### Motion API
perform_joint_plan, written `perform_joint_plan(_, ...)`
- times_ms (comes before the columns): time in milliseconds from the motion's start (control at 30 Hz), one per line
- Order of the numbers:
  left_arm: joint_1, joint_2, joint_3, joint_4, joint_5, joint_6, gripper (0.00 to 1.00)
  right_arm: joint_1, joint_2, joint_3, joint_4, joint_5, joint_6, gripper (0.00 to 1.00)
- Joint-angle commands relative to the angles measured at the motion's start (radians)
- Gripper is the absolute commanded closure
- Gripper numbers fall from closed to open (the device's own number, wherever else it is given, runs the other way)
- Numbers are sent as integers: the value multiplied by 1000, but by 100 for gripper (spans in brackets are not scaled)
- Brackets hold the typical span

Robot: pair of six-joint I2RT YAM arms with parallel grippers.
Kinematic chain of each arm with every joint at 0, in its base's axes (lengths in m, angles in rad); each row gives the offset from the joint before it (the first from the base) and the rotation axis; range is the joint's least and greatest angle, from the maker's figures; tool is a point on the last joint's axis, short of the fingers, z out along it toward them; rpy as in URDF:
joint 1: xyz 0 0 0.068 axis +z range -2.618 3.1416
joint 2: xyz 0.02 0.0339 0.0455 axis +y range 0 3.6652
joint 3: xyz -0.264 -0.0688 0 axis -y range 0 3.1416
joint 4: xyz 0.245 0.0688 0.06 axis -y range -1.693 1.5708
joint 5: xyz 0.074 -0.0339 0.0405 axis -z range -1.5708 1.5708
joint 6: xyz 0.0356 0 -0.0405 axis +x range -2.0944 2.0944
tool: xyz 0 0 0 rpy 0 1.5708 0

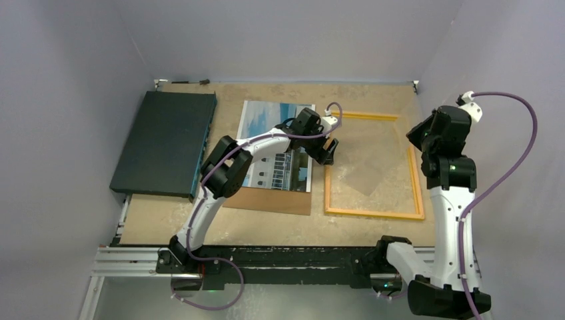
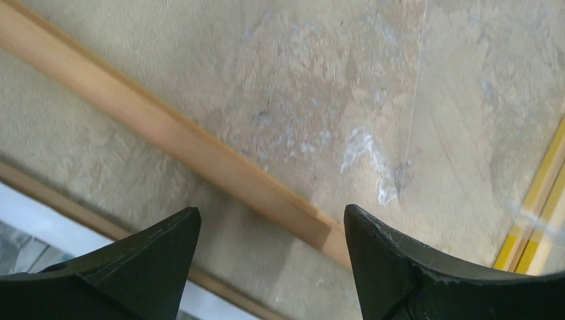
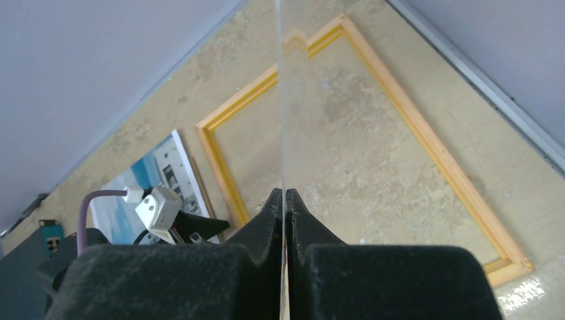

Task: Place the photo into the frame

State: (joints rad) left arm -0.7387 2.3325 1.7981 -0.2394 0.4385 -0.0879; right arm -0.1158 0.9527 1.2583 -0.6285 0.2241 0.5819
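Photo (image 1: 261, 120) long axis 12–6, sky toward 12; frame (image 1: 373, 213) at its 3. Left gripper (image 2: 272, 217) fingers apart; right gripper (image 3: 284, 193) pinching clear pane (image 1: 363, 172).

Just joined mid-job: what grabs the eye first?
The yellow-orange rectangular frame lies right of centre, and the right gripper, jaws shut, holds a thin clear sheet edge-up above it. To its left, the glossy sky-and-building photo lies on a brown board; the left gripper hangs open over the frame's edge.
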Motion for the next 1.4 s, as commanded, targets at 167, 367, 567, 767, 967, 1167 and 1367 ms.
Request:
perform_joint_plan(167, -15, 90, 82, 25, -115, -38, 31, 11, 24, 28, 37, 21, -30, 100)
perform_joint_plan(367, -9, 53, 13, -36, -307, 21, 56, 11, 44, 11, 88, -102, -34, 100)
perform_joint_plan(567, 11, 42, -39, -72, -415, 28, 80, 11, 53, -7, 142, -160, -36, 100)
perform_joint_plan(767, 52, 10, -134, -51, -464, 2, 83, 11, 57, -48, 201, -272, -27, 100)
perform_joint_plan(967, 101, -44, -245, -22, -470, -22, 84, 12, 86, -66, 269, -411, -19, 100)
perform_joint_plan(1167, 147, -44, -292, -25, -382, -144, 84, 16, 143, -53, 311, -563, -11, 100)
perform_joint_plan(1367, 161, -59, -330, 11, -256, -232, 82, 25, 190, 16, 301, -611, -20, 100)
